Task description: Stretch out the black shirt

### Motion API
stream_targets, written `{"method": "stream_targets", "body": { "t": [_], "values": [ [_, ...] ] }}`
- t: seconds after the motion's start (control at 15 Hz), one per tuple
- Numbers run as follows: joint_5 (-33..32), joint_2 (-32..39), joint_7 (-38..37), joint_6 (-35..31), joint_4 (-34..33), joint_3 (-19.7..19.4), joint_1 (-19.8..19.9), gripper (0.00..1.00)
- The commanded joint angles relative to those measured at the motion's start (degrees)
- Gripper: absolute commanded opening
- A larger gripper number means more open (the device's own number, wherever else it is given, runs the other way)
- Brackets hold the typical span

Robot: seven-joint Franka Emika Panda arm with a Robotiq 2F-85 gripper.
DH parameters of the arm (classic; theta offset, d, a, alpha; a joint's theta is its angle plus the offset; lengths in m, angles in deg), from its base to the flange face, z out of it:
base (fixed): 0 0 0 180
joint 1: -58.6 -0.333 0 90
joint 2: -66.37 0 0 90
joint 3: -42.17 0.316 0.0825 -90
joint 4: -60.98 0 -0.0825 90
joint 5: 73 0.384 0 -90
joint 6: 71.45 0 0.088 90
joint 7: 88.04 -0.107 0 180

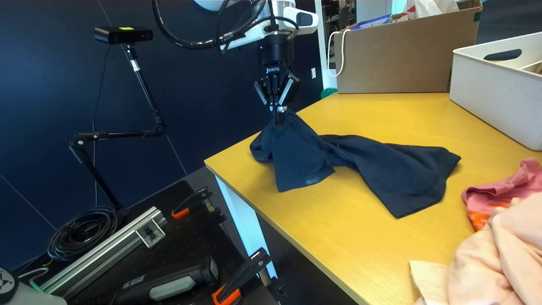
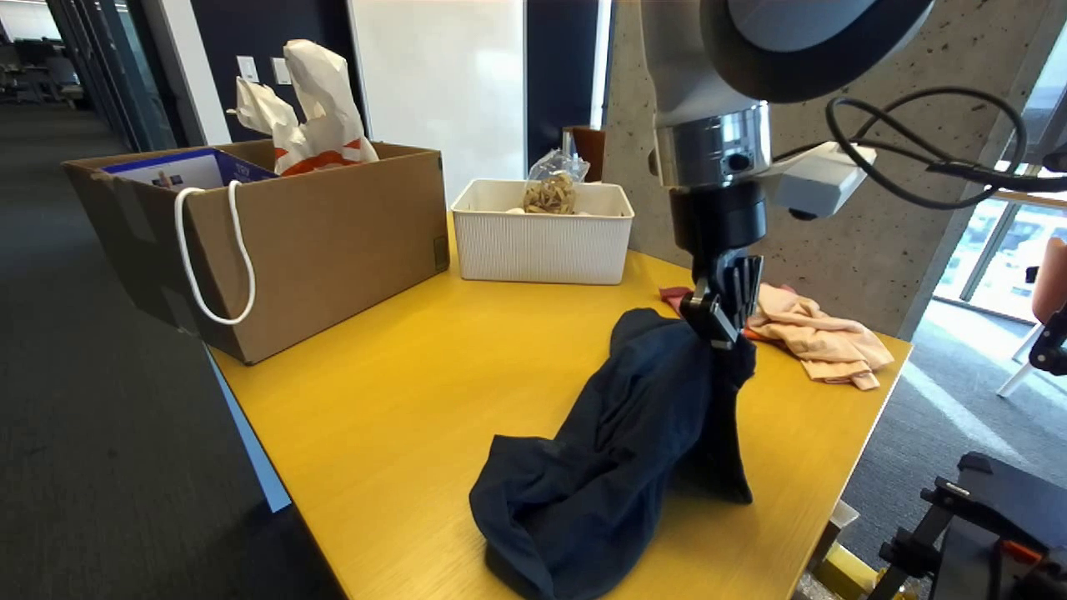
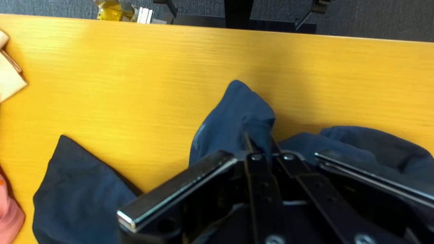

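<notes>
The gripper (image 1: 279, 113) has its fingers drawn together, pinching a fold of the shirt (image 1: 345, 154), which tents up to the tips. The rest lies on the table (image 1: 338, 224), bunched beneath and beside the grip, narrowed at the middle, flatter at the end nearest the pink cloth (image 1: 508, 186). Shirt not yet stretched out; step in hand judged to be drawing out the folds. Recommended: pull low and slowly, away from the flatter end, so that its weight anchors the fabric and the narrow middle opens; stop short of the table's edge; lay the fold flat before release, then take a loose corner. Pulling toward the pink cloth would likely heap the shirt further. In an exterior view, a ROBOTIQ marking (image 1: 273, 69) is legible on the gripper's body. Farther off, in the box (image 2: 350, 242), a blue packet (image 2: 192, 171) bears lettering and a white bag (image 2: 327, 104) red print, neither readable. The black device (image 1: 161, 276), well apart from the shirt, carries a pale label (image 1: 133, 282), too small to read.
</notes>
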Motion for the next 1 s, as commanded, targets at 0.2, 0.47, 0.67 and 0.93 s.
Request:
{"method": "stream_targets", "body": {
  "t": [0.2,0.47,0.67,0.93],
  "values": [
    [0.40,-0.94,-3.88,4.49,2.91,-0.77,-0.27,0.29],
    [1.23,-1.20,-5.33,4.92,4.26,-0.78,-0.22,0.49],
    [2.24,-2.69,-8.02,6.05,4.29,-1.00,-0.12,0.72],
    [1.97,-2.15,-7.31,8.40,-0.29,-2.69,1.83,0.99]
  ]
}}
